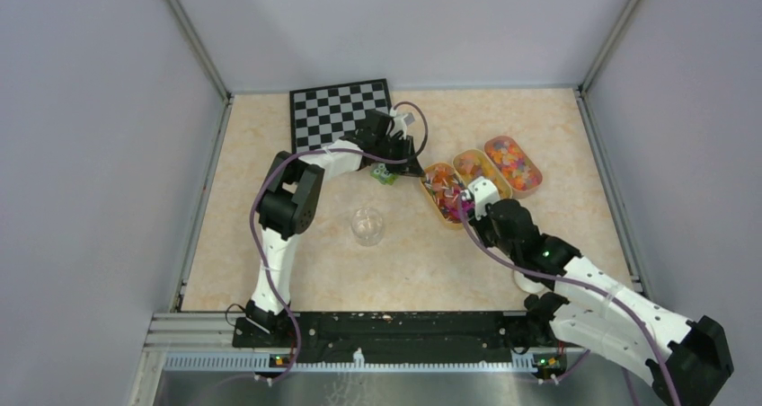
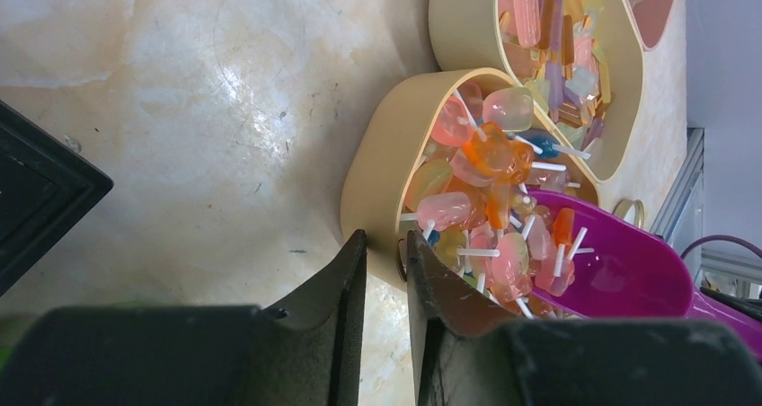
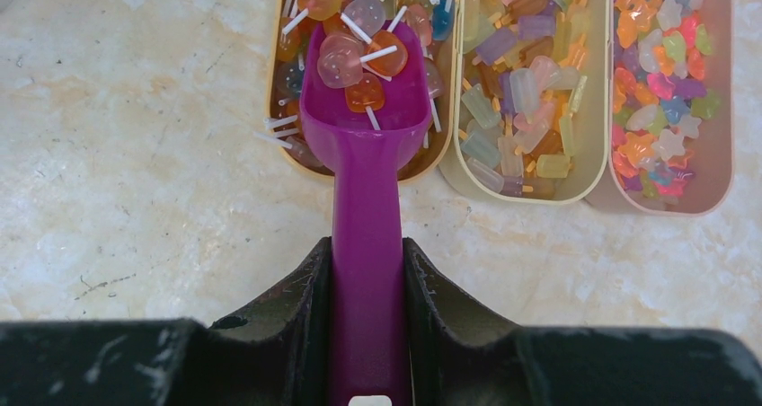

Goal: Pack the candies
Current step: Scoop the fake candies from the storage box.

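Two arms are reaching over a glossy, cream-marbled table (image 2: 180,110) toward a row of three oval trays. The right arm (image 1: 593,289) is stretching forward and low, elbow bent, with the right gripper (image 3: 367,249) clamping the flat handle of a magenta plastic scoop (image 3: 364,127). Ahead of those fingers, the scoop's rounded bowl is sitting over the near end of the first tray (image 2: 373,181), a smooth-walled beige dish. The bowl is carrying a few of the candies (image 3: 355,65): translucent orange, pink and lilac lollipops on thin white sticks. More are heaping in the tray beneath and around the bowl. To the scoop's right, the second tray (image 3: 530,197) is holding pastel bar-shaped pieces and the third tray (image 3: 669,207) star-shaped ones.

The left arm (image 1: 292,199) is bending sharply at the elbow, with the left gripper (image 2: 388,244) hanging at the first tray's rounded end. Its black fingers are standing narrowly apart on either side of the tray wall; whether they are pinching it cannot be told. Just beside that gripper a small green block (image 1: 386,173) is lying, with a checkerboard (image 1: 341,114) behind the wrist.
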`<action>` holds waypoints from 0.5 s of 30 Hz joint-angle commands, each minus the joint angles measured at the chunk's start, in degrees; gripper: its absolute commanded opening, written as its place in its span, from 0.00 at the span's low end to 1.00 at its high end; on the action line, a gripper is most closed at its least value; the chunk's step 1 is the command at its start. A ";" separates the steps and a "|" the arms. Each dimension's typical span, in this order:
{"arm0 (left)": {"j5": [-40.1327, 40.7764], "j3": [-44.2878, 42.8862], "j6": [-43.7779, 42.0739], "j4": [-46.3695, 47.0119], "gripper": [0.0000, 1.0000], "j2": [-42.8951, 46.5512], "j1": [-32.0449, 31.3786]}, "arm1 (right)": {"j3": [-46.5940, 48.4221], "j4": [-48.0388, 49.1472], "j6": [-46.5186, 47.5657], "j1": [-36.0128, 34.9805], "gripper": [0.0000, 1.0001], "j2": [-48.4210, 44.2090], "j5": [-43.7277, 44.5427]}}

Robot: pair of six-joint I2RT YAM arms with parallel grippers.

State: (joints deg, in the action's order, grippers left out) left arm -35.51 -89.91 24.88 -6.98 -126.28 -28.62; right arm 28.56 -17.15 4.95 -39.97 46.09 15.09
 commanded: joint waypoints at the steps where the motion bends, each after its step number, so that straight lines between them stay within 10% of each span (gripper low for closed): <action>1: -0.07 -0.62 -1.35 -2.45 0.28 -0.09 -0.84 | -0.55 4.68 0.80 0.35 0.00 -3.76 -0.58; 15: -1.23 -0.89 -0.89 -2.99 0.36 1.22 -0.87 | -0.62 3.67 1.73 0.33 0.00 -9.01 0.02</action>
State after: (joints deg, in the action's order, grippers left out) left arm -35.77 -89.91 24.91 -8.84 -126.28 -28.97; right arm 26.98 -16.25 6.11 -39.97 39.48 14.90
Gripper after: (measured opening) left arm 0.344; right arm 0.269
